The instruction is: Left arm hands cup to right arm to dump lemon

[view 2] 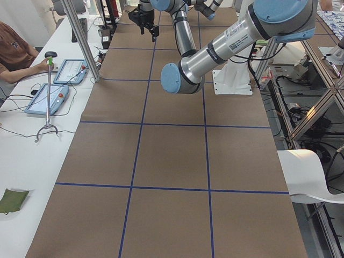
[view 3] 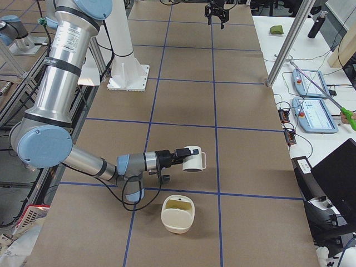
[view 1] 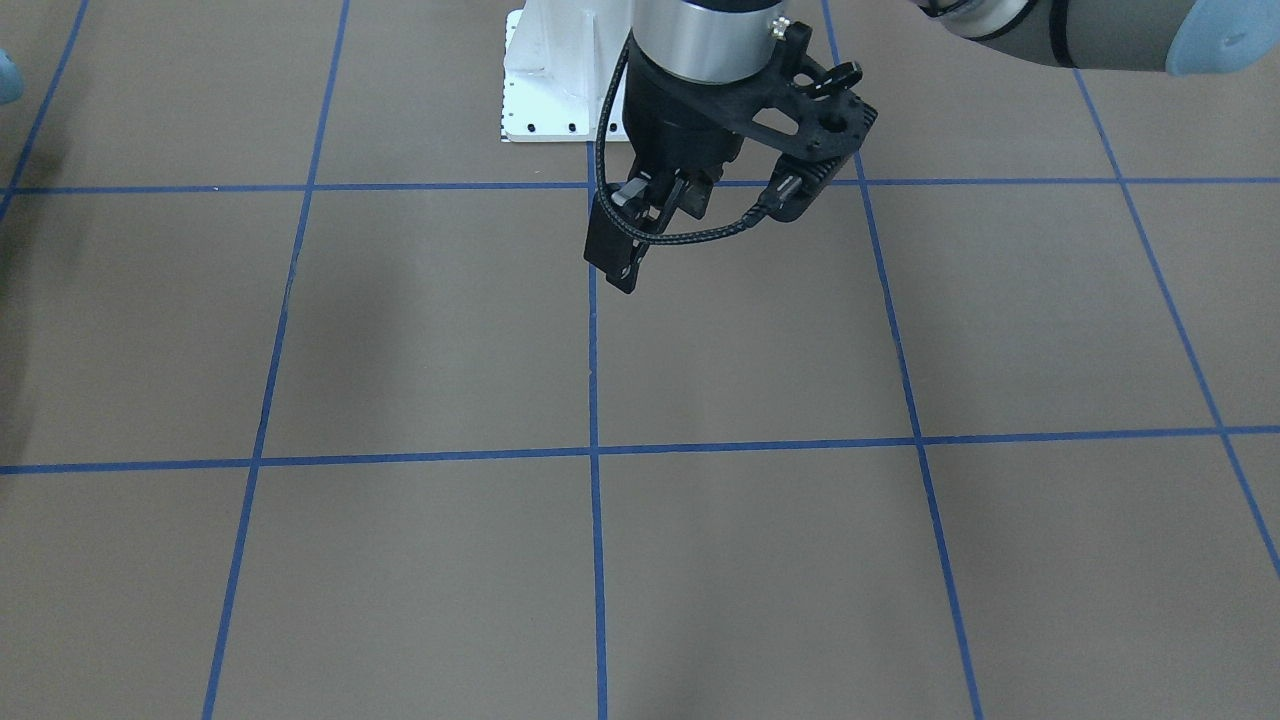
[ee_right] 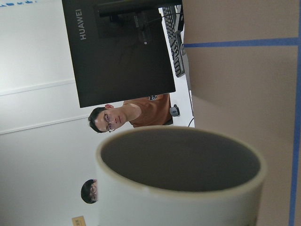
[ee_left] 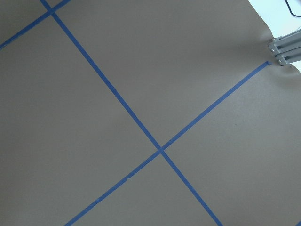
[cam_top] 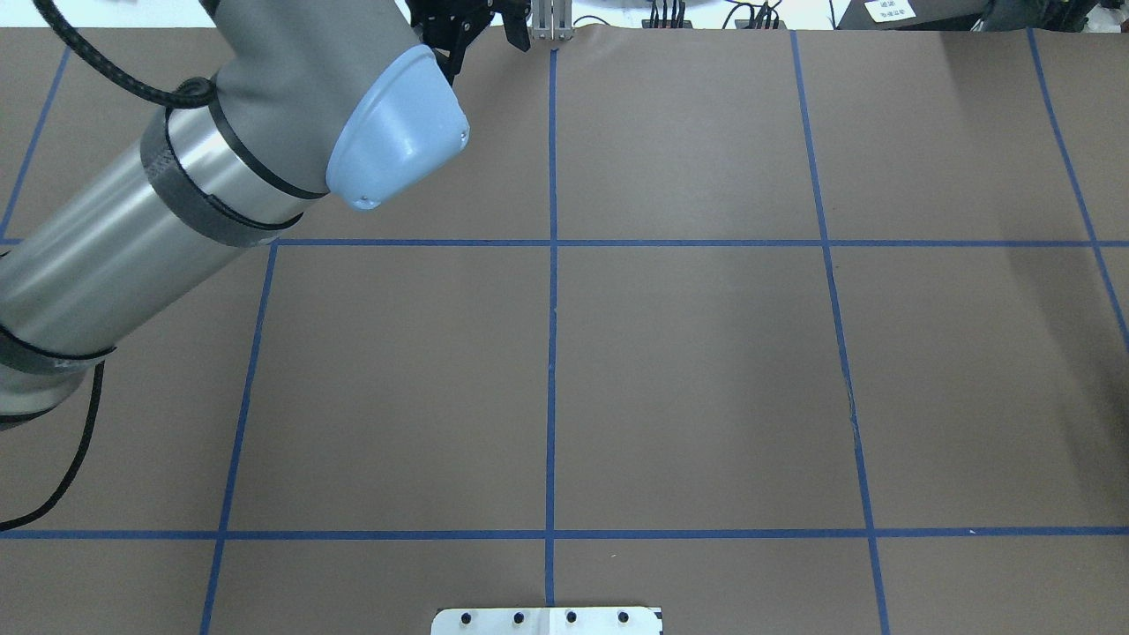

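Observation:
My right arm is the near, large one in the exterior right view. The cream-white cup [view 3: 192, 159] hangs at the tip of my right gripper [view 3: 181, 154], on its side above the table, mouth facing sideways. That gripper is closed on the cup. In the right wrist view the cup [ee_right: 178, 197] fills the lower frame, and what shows of its dark inside is empty. Below it stands a cream bowl [view 3: 177, 221] with no lemon to be seen inside. My left gripper [view 1: 640, 250] is open and empty, high over the table's other end [view 3: 216, 15].
The white robot base plate [view 1: 545, 90] lies at the table's robot side. An aluminium post [view 3: 289, 44] and tablets [view 3: 312, 105] stand along the operators' side. A person [ee_right: 113, 120] and a monitor [ee_right: 122, 47] show behind the cup. Blue tape lines grid the brown table.

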`<move>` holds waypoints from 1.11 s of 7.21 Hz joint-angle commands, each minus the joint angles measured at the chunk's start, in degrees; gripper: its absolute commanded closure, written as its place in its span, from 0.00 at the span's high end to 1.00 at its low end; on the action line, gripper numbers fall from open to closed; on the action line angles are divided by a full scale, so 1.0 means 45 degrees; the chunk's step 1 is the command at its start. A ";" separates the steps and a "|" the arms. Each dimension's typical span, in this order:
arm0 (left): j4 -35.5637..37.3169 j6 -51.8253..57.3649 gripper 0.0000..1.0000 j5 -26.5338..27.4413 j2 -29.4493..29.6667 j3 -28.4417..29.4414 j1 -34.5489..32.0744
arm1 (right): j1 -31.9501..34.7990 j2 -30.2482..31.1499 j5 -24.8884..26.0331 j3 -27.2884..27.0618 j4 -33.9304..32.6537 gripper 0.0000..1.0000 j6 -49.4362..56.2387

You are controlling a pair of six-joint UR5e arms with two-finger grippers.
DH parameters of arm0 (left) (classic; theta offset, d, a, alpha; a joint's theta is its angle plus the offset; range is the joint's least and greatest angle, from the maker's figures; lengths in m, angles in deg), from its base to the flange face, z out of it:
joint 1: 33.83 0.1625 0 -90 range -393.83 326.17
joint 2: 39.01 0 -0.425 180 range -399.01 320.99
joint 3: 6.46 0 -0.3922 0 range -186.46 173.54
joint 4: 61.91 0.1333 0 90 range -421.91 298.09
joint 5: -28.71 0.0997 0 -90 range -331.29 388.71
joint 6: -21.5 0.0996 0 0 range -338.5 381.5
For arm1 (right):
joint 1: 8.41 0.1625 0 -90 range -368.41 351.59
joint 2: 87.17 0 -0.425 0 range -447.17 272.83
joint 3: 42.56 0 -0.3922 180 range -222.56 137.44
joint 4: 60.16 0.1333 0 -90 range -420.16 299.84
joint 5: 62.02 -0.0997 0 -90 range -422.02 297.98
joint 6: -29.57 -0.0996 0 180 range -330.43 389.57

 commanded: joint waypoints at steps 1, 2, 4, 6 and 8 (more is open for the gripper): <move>0.0016 0.0284 1.00 -0.0020 -0.0042 0.0130 0.0009 | -0.0762 -0.0562 0.0047 -0.0804 -0.1784 0.37 0.1735; 0.0016 0.0303 1.00 -0.0020 -0.0158 0.0188 0.0028 | -0.0903 -0.1650 0.0048 -0.1114 -0.3066 0.37 0.3973; -0.0023 0.0322 1.00 0.0019 -0.0199 0.0227 0.0009 | -0.1332 -0.2495 -0.0010 -0.1546 -0.3898 0.37 0.6655; -0.0100 0.0654 1.00 0.0058 -0.0296 0.0286 0.0009 | -0.1917 -0.4599 -0.0011 -0.1274 -0.5313 0.40 1.0751; -0.0082 0.2147 1.00 0.0078 -0.0316 0.0422 -0.0010 | -0.2463 -0.6787 0.0068 -0.1293 -0.7443 0.43 1.4328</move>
